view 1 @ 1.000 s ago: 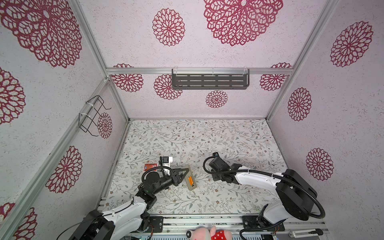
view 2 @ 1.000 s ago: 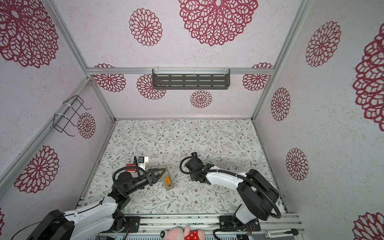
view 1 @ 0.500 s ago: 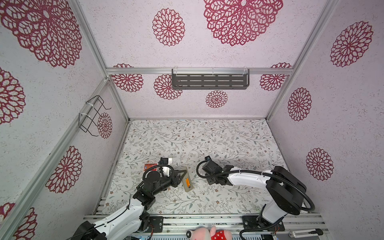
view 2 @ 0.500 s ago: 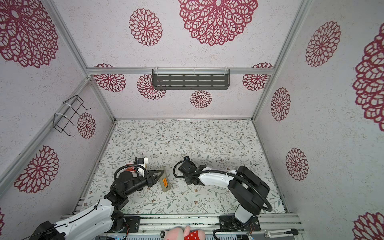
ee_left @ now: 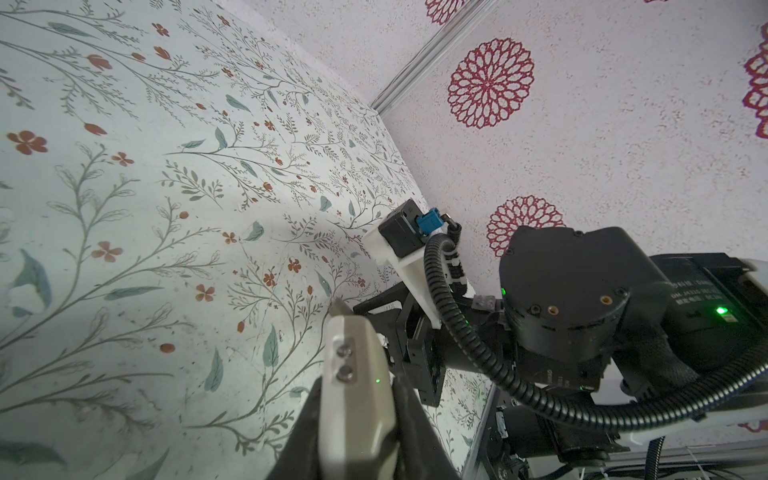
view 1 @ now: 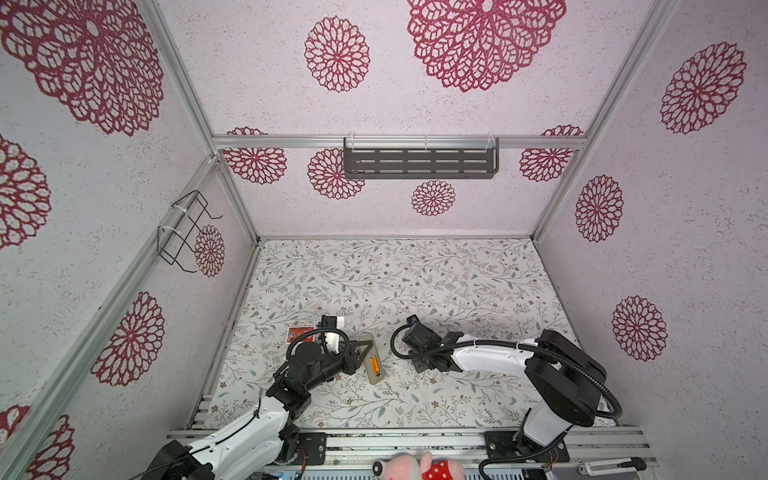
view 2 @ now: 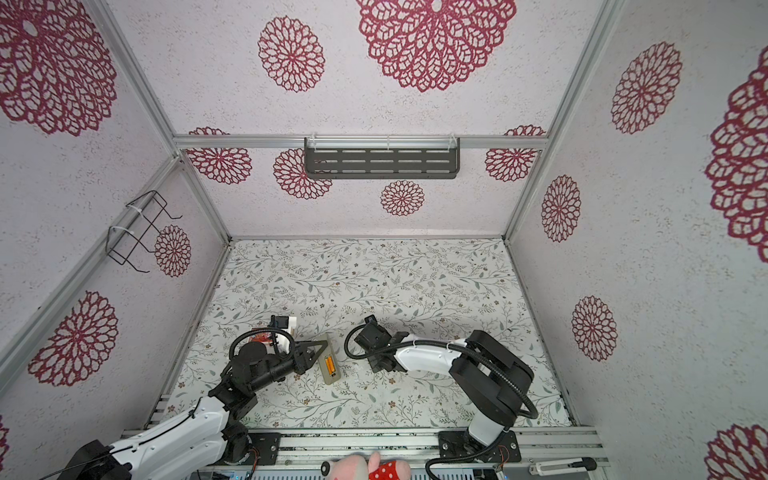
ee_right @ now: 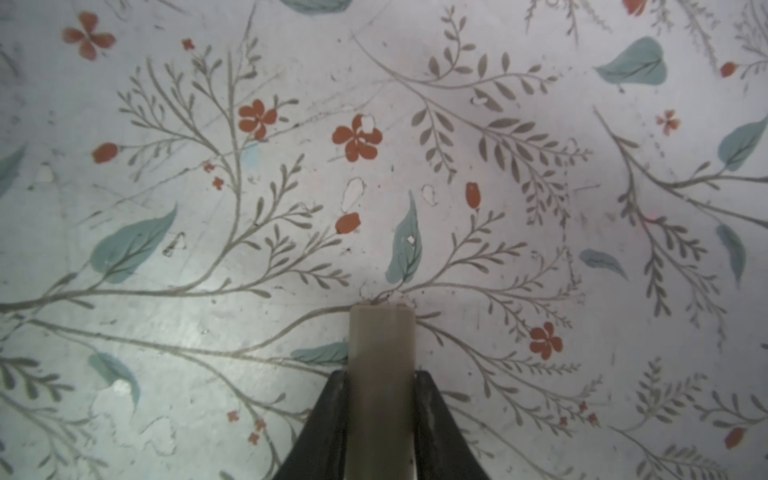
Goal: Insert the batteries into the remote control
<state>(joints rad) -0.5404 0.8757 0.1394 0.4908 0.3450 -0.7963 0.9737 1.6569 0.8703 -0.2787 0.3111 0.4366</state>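
The remote control [view 1: 372,358] is held beige-grey back up above the table's front left, and the orange batteries [view 1: 375,366] show in its open compartment. My left gripper [view 1: 368,350] is shut on the remote's far end. In the left wrist view that end [ee_left: 353,399] fills the gap between the fingers [ee_left: 309,419]. My right gripper [view 1: 420,366] hangs just right of the remote and points down at the table. It is shut on a flat beige-grey piece [ee_right: 382,345], whose tip touches the tabletop. Both top views show the remote [view 2: 328,359] and both grippers [view 2: 323,351] [view 2: 380,365].
A red printed card box [view 1: 300,332] lies behind the left arm, partly hidden. A pink plush toy [view 1: 415,469] sits on the front rail. On the back wall hangs a dark slotted shelf [view 1: 419,163], and a wire rack [view 1: 187,232] hangs on the left wall.
My right gripper has moved left, closer to the remote. The left gripper has turned the remote so that it points more straight front to back.
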